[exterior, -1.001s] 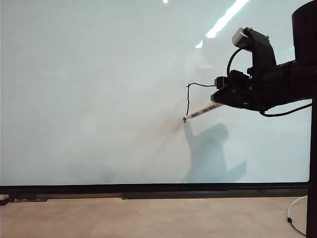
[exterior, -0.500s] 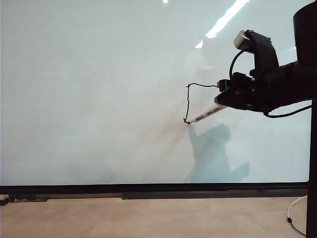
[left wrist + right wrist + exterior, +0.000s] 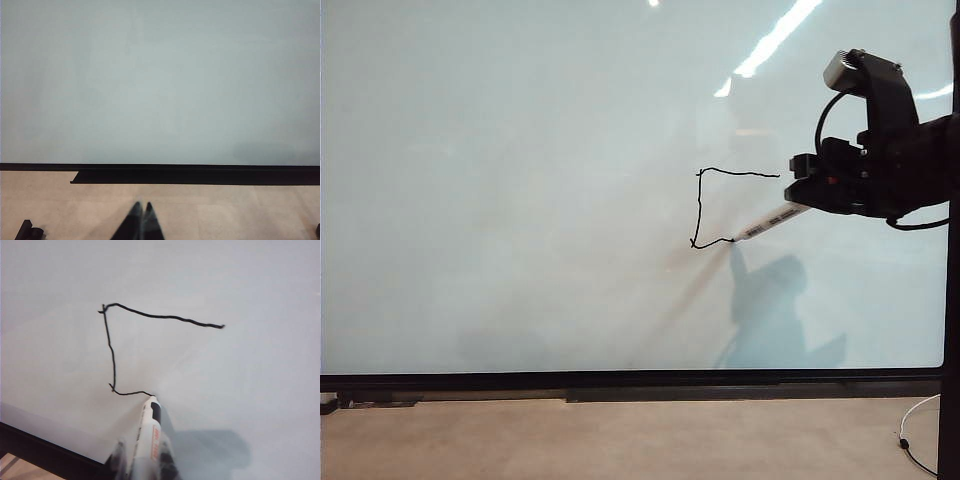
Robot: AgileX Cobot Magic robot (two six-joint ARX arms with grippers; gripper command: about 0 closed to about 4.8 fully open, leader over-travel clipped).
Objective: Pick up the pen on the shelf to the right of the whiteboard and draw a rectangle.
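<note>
Right gripper clamped on pen, at right side of whiteboard, tip touching board at end of short bottom stroke. Rectangle roughly half drawn: top edge, left edge, start of bottom edge. Remaining: rest of bottom, whole right side. Left gripper closed, empty, parked low near board's lower frame.

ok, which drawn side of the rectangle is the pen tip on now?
The short bottom stroke: the pen in the right gripper ends it. Top and left sides are finished.
</note>
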